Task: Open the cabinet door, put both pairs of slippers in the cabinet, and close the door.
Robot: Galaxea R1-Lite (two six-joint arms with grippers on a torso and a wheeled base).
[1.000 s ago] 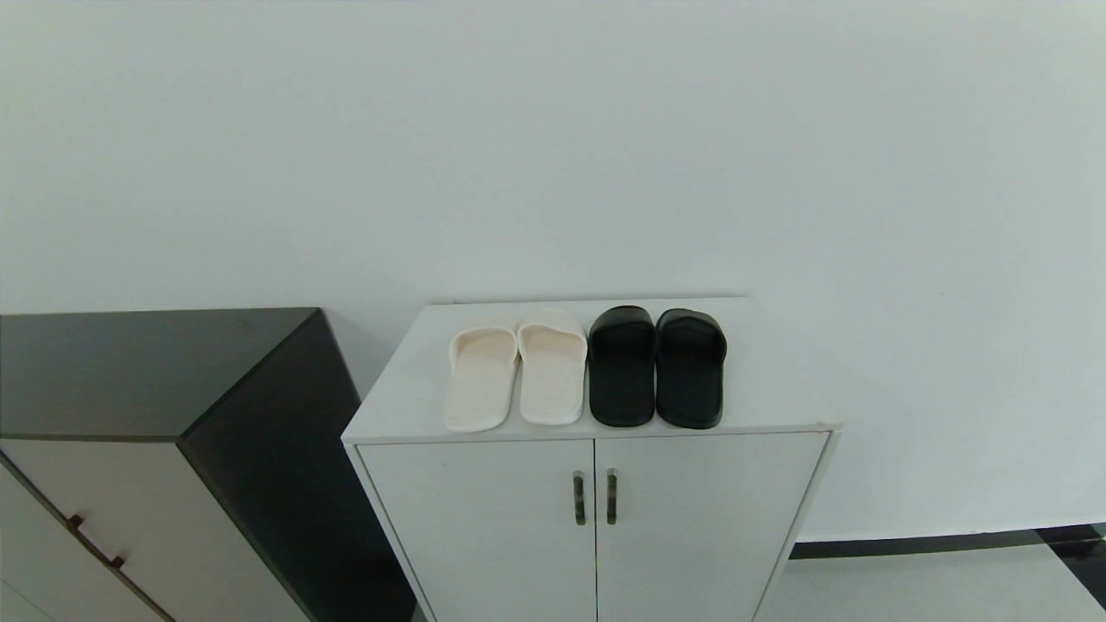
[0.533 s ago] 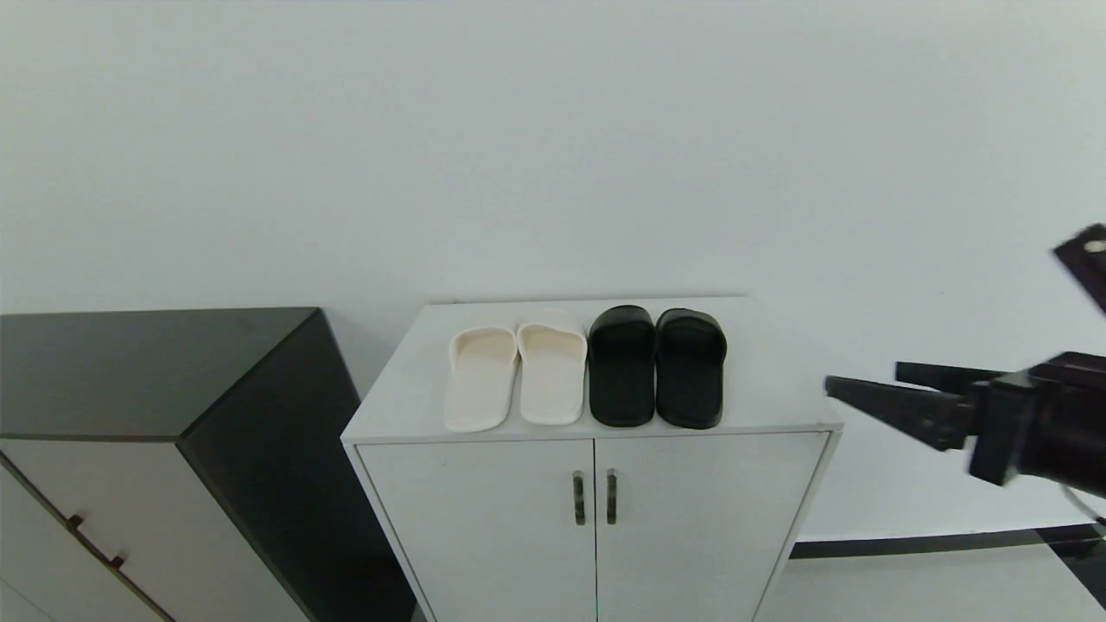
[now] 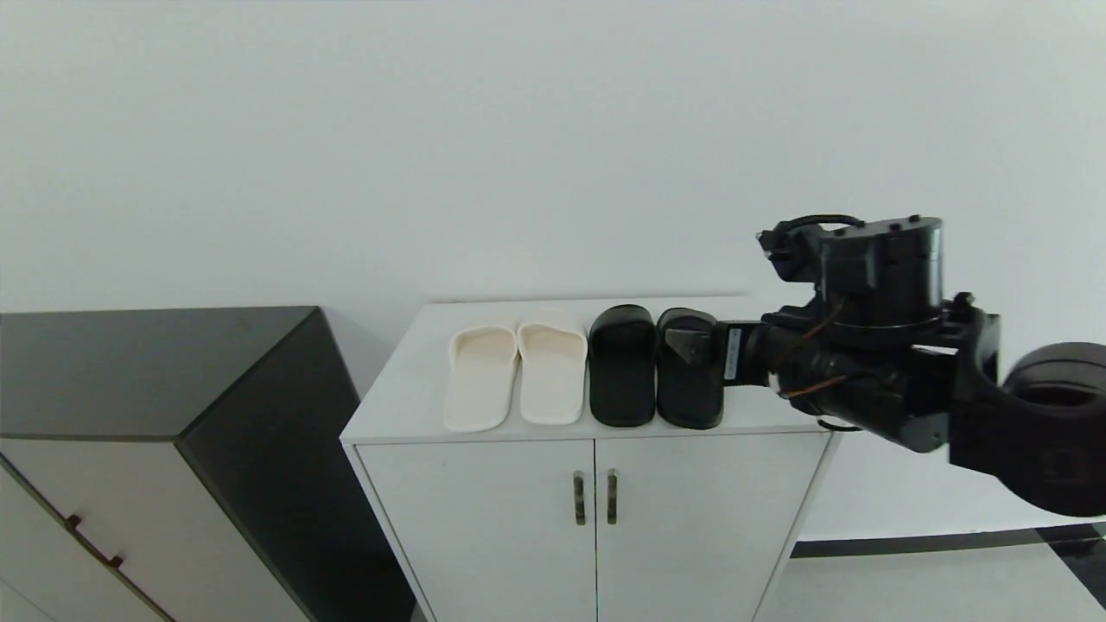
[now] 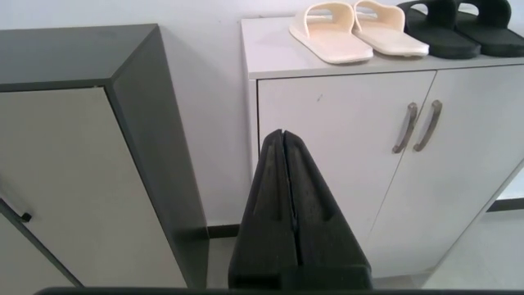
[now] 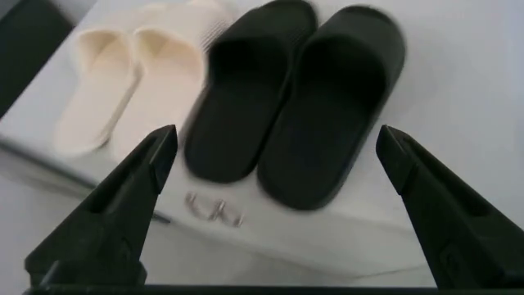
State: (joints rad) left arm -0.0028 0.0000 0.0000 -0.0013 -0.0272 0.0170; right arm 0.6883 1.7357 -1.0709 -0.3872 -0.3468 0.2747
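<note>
The white cabinet [image 3: 484,536] has both doors closed, its two handles [image 3: 594,497] side by side at the middle seam. On its top stand a cream pair of slippers [image 3: 514,376] and, to the right, a black pair [image 3: 639,367]. My right gripper [image 3: 691,350] hovers over the cabinet top, open, at the right black slipper. In the right wrist view its fingers spread wide on either side of the black pair [image 5: 303,98], with the cream pair [image 5: 131,74] beside it. My left gripper [image 4: 282,135] is shut and empty, low in front of the cabinet [image 4: 344,147].
A taller dark cabinet [image 3: 155,371] with pale drawer fronts stands close to the white cabinet's left side. A plain white wall runs behind both. Open floor with a black baseboard [image 3: 933,542] lies to the right.
My right arm came in from the right and swung left over the cabinet top until its open gripper reached the black slippers. The slippers and doors have not moved.
</note>
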